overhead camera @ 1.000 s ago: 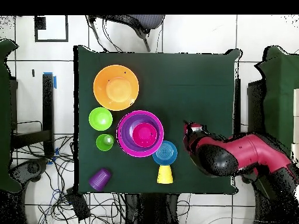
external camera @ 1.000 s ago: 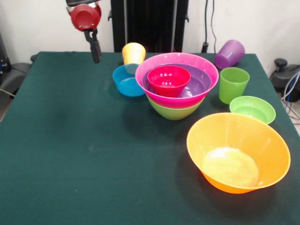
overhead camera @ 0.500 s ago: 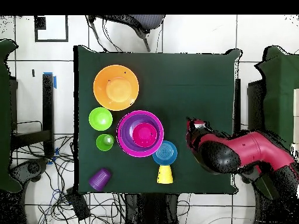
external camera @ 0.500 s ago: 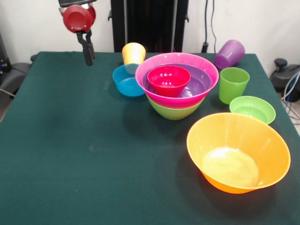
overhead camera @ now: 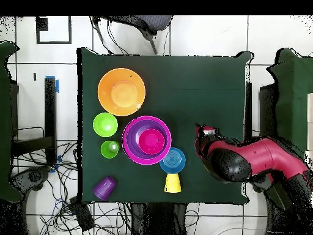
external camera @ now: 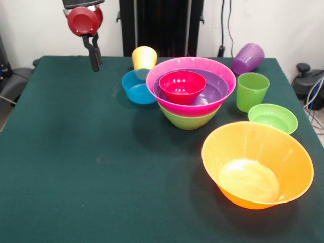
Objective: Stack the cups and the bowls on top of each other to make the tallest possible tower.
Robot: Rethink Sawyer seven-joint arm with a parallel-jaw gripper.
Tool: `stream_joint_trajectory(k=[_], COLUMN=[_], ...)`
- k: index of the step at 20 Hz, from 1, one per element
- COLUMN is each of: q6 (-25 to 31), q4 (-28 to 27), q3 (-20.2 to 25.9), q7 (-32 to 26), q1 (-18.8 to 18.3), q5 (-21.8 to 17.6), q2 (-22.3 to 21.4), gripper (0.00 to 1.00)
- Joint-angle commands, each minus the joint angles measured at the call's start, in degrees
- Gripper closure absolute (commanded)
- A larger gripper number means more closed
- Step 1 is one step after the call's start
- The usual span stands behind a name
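The tower stands mid-table: a green bowl (external camera: 187, 121) at the base, then a pink bowl (external camera: 167, 96), a purple bowl (external camera: 216, 91) and a small red bowl (external camera: 182, 86) nested inside. A blue bowl (external camera: 135, 89) touches its left side, with a yellow-orange cup (external camera: 144, 56) behind it. To the right are a green cup (external camera: 252, 91) standing upright and a purple cup (external camera: 248, 57) lying tilted. A light green bowl (external camera: 272, 118) and a large orange bowl (external camera: 257, 164) sit nearer. My gripper (external camera: 94, 65) (overhead camera: 202, 130) hangs shut and empty above the table's far left, well apart from everything.
The red arm (overhead camera: 257, 160) reaches in over the table's edge in the overhead view. Bare green cloth (external camera: 91, 167) fills the left and near half of the table. Cables and chair parts lie around the table on the floor.
In the front view the gripper has moved a little left, away from the blue bowl, then stopped. No bowl or cup has shifted.
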Motion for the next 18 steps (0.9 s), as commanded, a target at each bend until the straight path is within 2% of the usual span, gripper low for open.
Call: stream_joint_trajectory(k=[1,7,12,14,18], q6=[4.7,4.3,5.3,5.1,6.0], q4=[-2.1,-1.5,0.0,0.2,0.5], q3=[-3.1,-2.9,-2.8,-4.1,-4.6], q7=[-11.5,-10.1,-11.1,-10.0,-9.8], q1=[2.8,3.4,3.2,4.1,4.1], q5=[-3.1,-2.6,-0.6,-2.1,-1.6], q2=[3.9,4.1,7.5,7.8,8.6], gripper=[0.0,0.0,0.0,0.0,0.0])
